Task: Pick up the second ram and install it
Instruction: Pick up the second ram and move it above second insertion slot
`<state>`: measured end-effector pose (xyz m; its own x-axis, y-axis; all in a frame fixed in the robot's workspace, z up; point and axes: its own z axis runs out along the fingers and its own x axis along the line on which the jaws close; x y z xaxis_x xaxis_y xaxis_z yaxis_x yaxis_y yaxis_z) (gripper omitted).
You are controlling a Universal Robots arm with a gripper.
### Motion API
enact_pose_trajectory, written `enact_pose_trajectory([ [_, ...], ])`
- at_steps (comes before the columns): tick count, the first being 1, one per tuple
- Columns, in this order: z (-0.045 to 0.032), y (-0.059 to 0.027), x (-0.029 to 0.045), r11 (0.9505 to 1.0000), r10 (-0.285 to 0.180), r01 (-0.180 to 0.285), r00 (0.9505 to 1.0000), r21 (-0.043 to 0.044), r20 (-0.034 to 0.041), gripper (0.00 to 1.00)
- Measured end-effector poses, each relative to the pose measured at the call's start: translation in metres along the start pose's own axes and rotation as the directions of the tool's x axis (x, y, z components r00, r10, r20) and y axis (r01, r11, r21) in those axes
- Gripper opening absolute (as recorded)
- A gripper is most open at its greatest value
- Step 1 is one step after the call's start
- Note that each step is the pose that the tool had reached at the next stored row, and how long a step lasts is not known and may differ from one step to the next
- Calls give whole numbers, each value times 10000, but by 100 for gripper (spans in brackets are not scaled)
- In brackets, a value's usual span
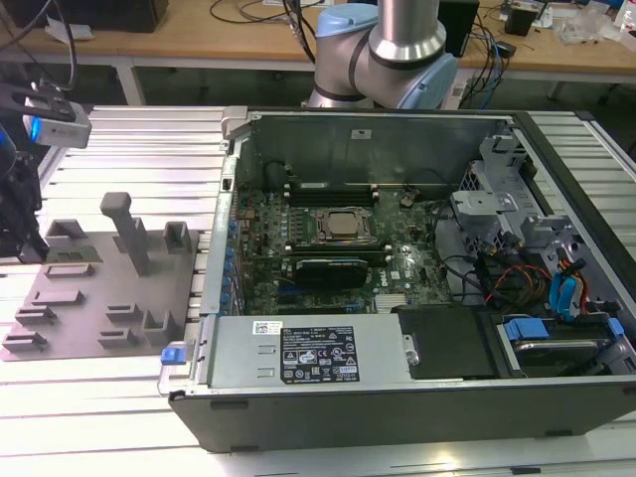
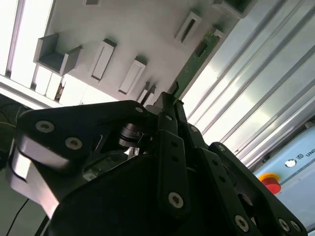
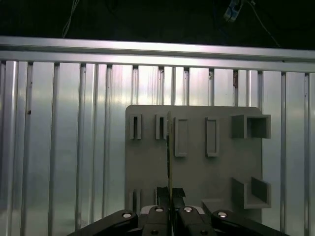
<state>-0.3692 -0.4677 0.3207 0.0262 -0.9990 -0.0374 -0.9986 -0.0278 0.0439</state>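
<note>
Pick step in hand, by my reading. My gripper [image 3: 170,197] hangs at the far left of the exterior view, over the gray holder tray [image 1: 89,298]. The jaws are drawn almost together and pinch the ram [image 2: 195,61] across its flat faces. The stick has cleared its slot. Install not yet begun: the open computer case [image 1: 397,407] sits well apart, centre to right of the exterior view. I judge the next move calls for a square, non-slipping hold, because the stick is thin and long. Surface: ribbed aluminium table [image 1: 119,417], bright with glare. Room: wooden benches [image 1: 199,35] with cables along the upper edge.
</note>
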Motion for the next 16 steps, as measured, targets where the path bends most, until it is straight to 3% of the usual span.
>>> enact_pose_trajectory([
  [16, -498, 22, -26, 10000, 0, 0, 10000, -1, 0, 11],
])
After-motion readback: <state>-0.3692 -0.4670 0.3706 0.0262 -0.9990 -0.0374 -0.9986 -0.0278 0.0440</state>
